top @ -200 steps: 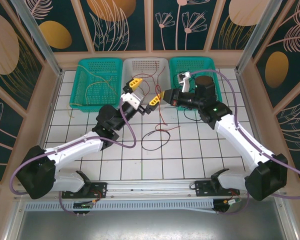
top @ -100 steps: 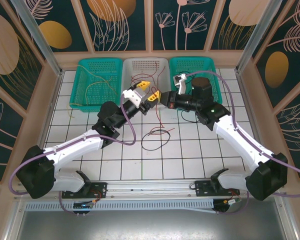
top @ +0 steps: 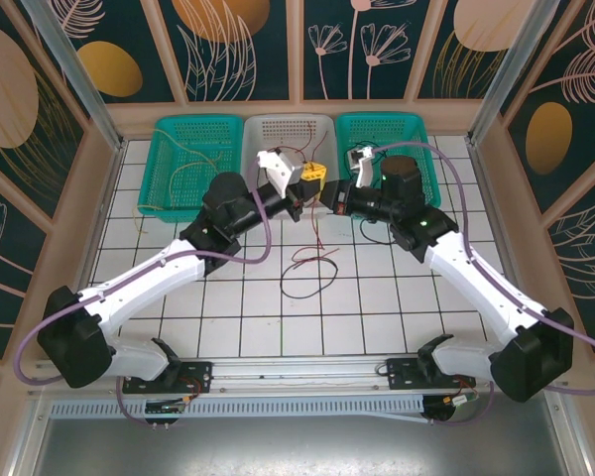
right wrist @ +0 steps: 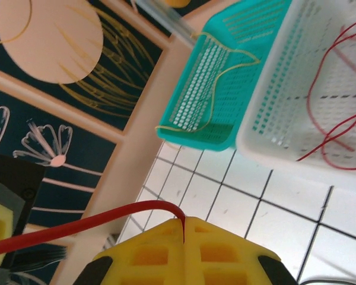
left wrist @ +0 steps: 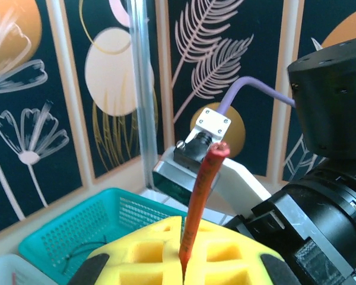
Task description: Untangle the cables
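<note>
The left gripper (top: 315, 177), spread wide a second ago, now has its yellow fingers (left wrist: 148, 255) pressed together on the red cable (left wrist: 199, 196), right beside the right gripper (top: 333, 194). The left arm reaches farther out than before, its wrist now at the near rim of the white basket (top: 278, 127). The cable's loose loop on the table (top: 377, 307) is drawn in narrower.

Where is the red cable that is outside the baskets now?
In the top view the red cable hangs near the centre, just in front of the white basket, pinched by the left gripper and the right gripper.
</note>
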`<state>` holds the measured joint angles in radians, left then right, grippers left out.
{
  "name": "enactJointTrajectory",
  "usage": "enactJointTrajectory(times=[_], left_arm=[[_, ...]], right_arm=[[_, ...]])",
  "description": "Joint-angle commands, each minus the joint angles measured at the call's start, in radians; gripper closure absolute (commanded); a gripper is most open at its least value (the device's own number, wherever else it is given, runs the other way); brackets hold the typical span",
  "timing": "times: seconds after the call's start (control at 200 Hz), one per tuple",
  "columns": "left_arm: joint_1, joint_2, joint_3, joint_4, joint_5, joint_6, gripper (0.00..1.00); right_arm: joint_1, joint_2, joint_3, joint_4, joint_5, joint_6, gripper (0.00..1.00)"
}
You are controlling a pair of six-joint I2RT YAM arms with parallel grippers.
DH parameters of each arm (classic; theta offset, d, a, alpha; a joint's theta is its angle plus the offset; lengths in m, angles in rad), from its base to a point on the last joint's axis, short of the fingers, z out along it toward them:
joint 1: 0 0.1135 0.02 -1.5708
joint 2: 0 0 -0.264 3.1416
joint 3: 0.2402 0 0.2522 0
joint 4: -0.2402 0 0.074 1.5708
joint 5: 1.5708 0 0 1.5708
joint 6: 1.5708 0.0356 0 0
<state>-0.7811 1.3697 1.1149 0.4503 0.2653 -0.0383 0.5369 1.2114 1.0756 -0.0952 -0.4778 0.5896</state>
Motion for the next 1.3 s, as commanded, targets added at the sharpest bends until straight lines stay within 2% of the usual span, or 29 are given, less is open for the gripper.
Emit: enactJointTrajectory(times=[0.0,0.08,0.21,0.475,0.651,0.816,1.026,1.276,1.291], left_arm=[[0.003,0.004,0.102,-0.199,-0.003,-0.096,1.0],[0.033,0.015,0.167,-0.316,-0.032,-0.151,1.0],[0.115,0.058,0.254,-0.492,0.027,-0.267,1.0],[0.119,0.141,0.337,-0.704,0.128,-0.268,1.0],[0.118,0.162,0.365,-0.733,0.154,-0.268,1.0],[0.124,0.178,0.424,-0.787,0.09,-0.256,1.0],[0.148,0.156,0.484,-0.771,0.02,-0.326,1.0],[0.148,0.141,0.51,-0.736,0.013,-0.393,1.0],[0.148,0.139,0.508,-0.735,0.01,-0.396,0.97]], right_arm=[[0.005,-0.049,0.025,-0.057,0.15,-0.054,1.0],[0.005,-0.076,0.027,-0.061,0.18,-0.071,1.0],[0.003,-0.123,0.018,-0.038,0.204,-0.088,1.0],[0.005,-0.148,0.041,-0.004,0.159,-0.095,1.0],[0.03,-0.114,0.062,-0.019,0.129,-0.104,1.0],[0.066,-0.088,0.054,-0.047,0.159,-0.12,1.0],[0.106,-0.081,0.02,-0.08,0.198,-0.13,1.0],[0.149,-0.093,0.04,-0.07,0.209,-0.123,1.0],[0.149,-0.095,0.043,-0.068,0.209,-0.122,1.0]])
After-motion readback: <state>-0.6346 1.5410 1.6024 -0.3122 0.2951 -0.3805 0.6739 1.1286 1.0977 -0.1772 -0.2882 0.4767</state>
